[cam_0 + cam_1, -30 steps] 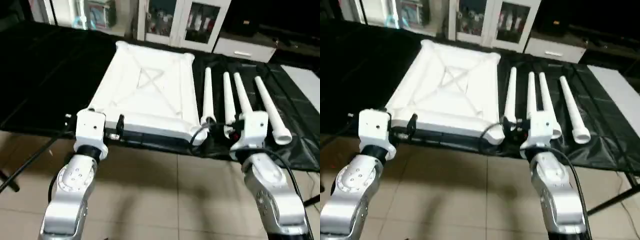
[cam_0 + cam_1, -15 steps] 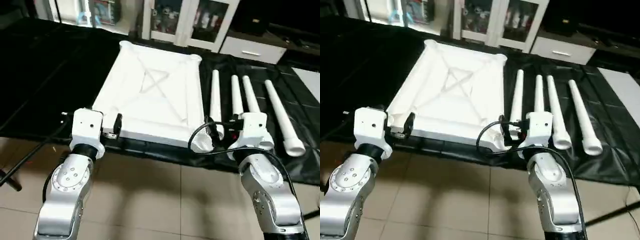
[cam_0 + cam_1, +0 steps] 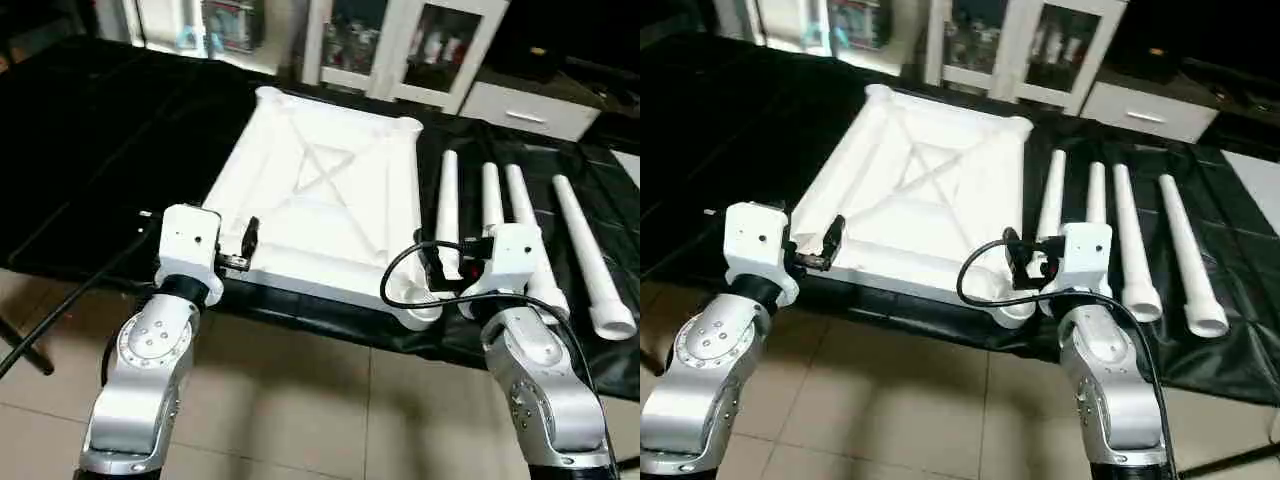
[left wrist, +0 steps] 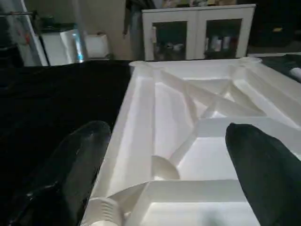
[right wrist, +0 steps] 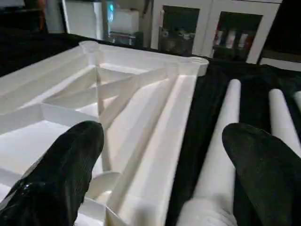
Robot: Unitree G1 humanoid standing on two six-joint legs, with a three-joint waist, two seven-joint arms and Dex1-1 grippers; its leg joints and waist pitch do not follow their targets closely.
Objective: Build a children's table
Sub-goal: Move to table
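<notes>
Both arms have come closer to the tabletop (image 3: 320,205); left gripper (image 4: 174,174) and right gripper (image 5: 162,174) gape wide, empty. Four legs (image 3: 447,205) lie loose beyond the right jaws, none fitted

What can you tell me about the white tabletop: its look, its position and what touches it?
The tabletop is white, plastic-looking and rectangular. It lies flat on a black cloth, underside up, showing raised ribs that cross in an X, with a round socket at each corner. Four white legs lie apart beside it on the robot's right. The left gripper and right gripper are open at its near edge; neither holds it.
</notes>
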